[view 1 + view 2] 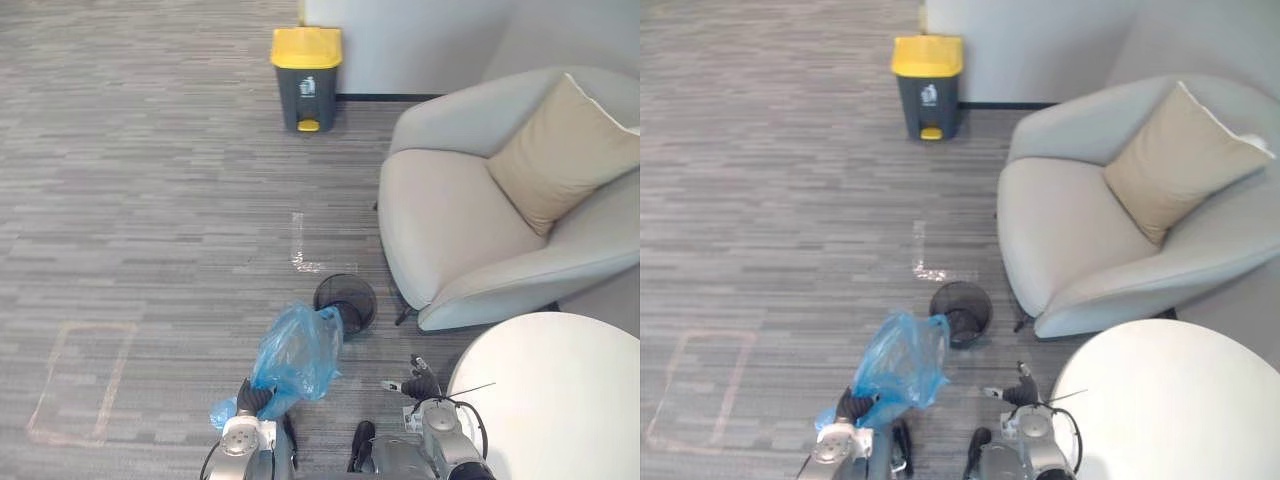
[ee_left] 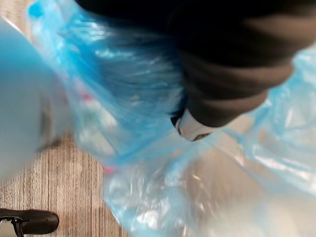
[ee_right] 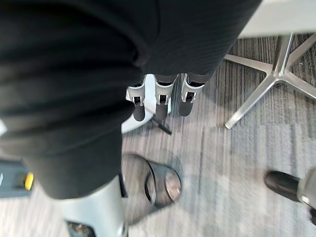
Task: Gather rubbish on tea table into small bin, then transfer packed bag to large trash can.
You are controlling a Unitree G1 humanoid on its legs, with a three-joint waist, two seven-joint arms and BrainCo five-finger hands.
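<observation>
We see the blue bag (image 1: 297, 352) off the worktop and out of the small bin (image 1: 348, 300). It bulges crumpled at about 11 o'clock, close in front of us, over the carpet floor (image 1: 150, 200). Its near end is bunched around the left hand (image 1: 255, 398), and the left wrist view shows the blue plastic pressed right up against that hand's dark cover. That hand is clenched on the plastic.

The bag's far end reaches the rim of the small bin, a dark mesh basket on the floor at 12 o'clock, close by. The bin stands upright.

The right hand (image 1: 415, 386) hangs at about 1 o'clock, near the edge of the round white worktop (image 1: 560, 400). Its fingers (image 3: 162, 98) are released, straight and side by side, grasping nothing.

The large trash can (image 1: 306, 80), grey with a shut yellow lid, stands far off at 12 o'clock by the wall. A pale armchair (image 1: 440, 220) with a beige cushion (image 1: 560, 155) sits at 2 o'clock.
</observation>
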